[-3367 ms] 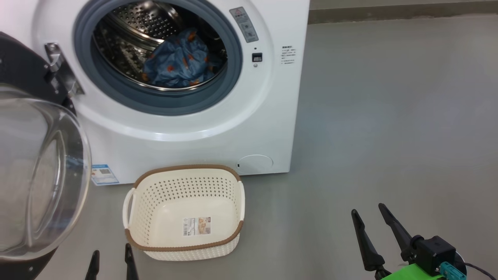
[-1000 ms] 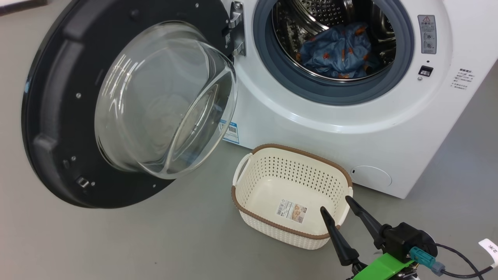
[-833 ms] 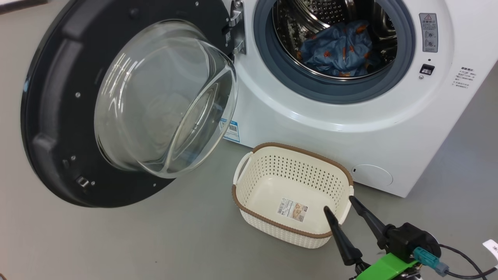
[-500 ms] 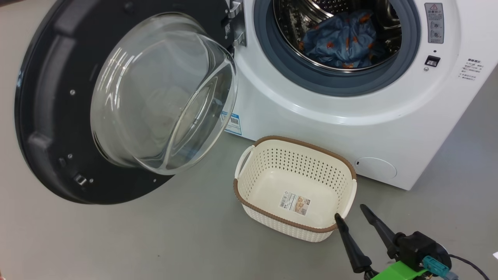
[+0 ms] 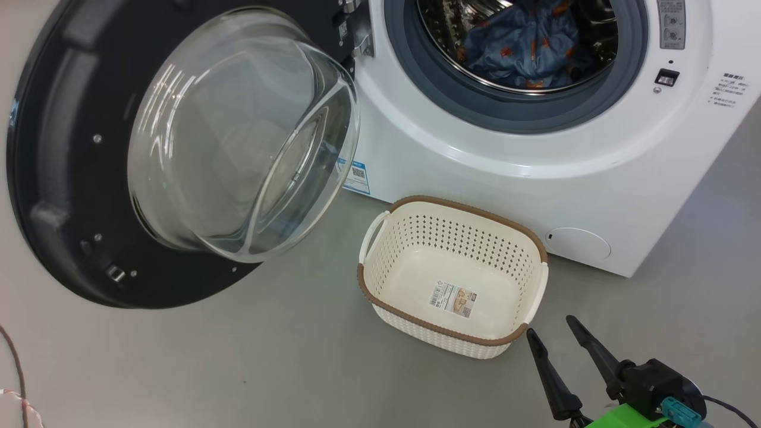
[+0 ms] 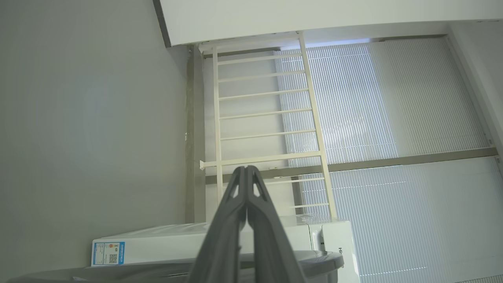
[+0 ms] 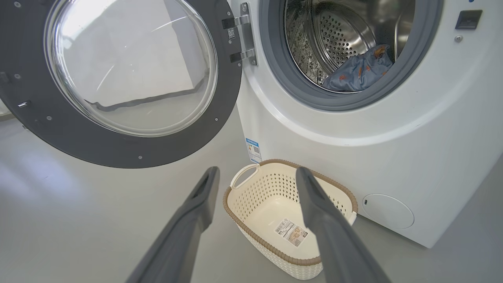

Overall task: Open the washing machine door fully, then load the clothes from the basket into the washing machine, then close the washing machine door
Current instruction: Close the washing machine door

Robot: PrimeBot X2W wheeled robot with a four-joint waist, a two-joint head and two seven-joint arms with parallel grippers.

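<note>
**Washing machine door** (image 5: 238,137): swung wide open at the upper left of the head view. Its inner face and bulging glass bowl turn toward the camera, and it hangs from a metal hinge (image 5: 357,38) at the left edge of the opening.

**The clothes** (image 5: 523,41): blue fabric with orange prints, lying inside the steel drum (image 7: 342,31) at the top of the frame, behind the grey gasket (image 5: 517,116).

**The basket** (image 5: 458,206): sits on the grey floor (image 5: 267,362) at lower centre, just in front of the washing machine (image 5: 505,184) and below its opening. Its bare bottom shows a label (image 5: 455,299).

**Machine front:** a blue sticker (image 5: 357,176) and a round cap (image 5: 578,244) mark the lower part.

**Right gripper** (image 5: 550,326): at the lower right, with fingers spread apart and nothing between them. The tips are just beside the basket's near right corner, apart from it.

**Left gripper** (image 6: 246,169): seen in the left wrist view, fingers pressed together on nothing. It points toward a white railing (image 6: 267,114) and window blinds (image 6: 393,118), with the machine's white body along the bottom of that frame.
</note>
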